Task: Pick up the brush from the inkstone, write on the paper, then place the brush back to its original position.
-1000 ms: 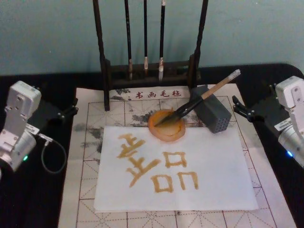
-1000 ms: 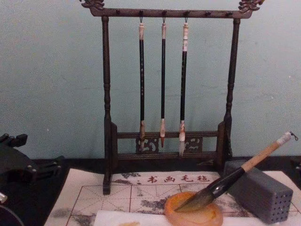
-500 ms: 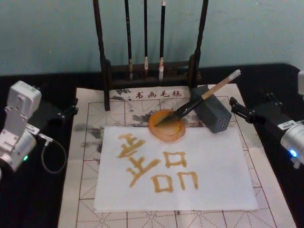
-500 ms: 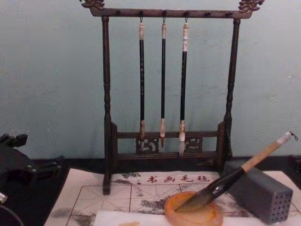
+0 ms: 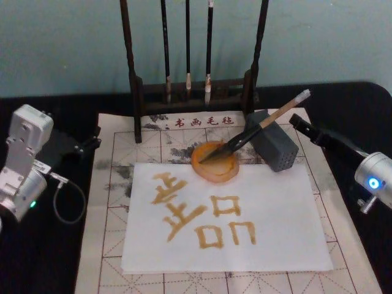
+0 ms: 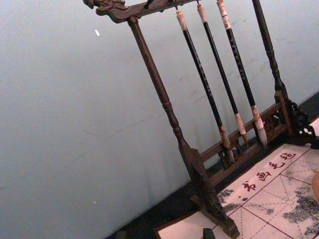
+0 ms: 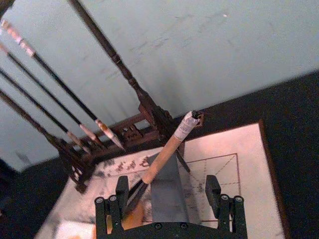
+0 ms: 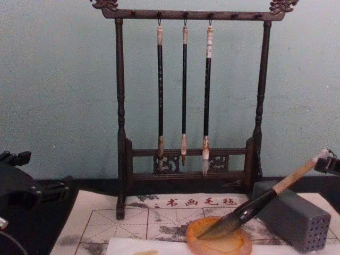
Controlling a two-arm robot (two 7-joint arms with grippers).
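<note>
Fingers (image 7: 213, 188) spread; right gripper (image 5: 297, 122) nearer brush (image 5: 256, 129).

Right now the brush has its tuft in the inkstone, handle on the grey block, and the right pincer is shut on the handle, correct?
No: the right pincer is open and not gripping the brush, as the right wrist view shows. The tuft is in the inkstone, handle on the grey block.
</note>
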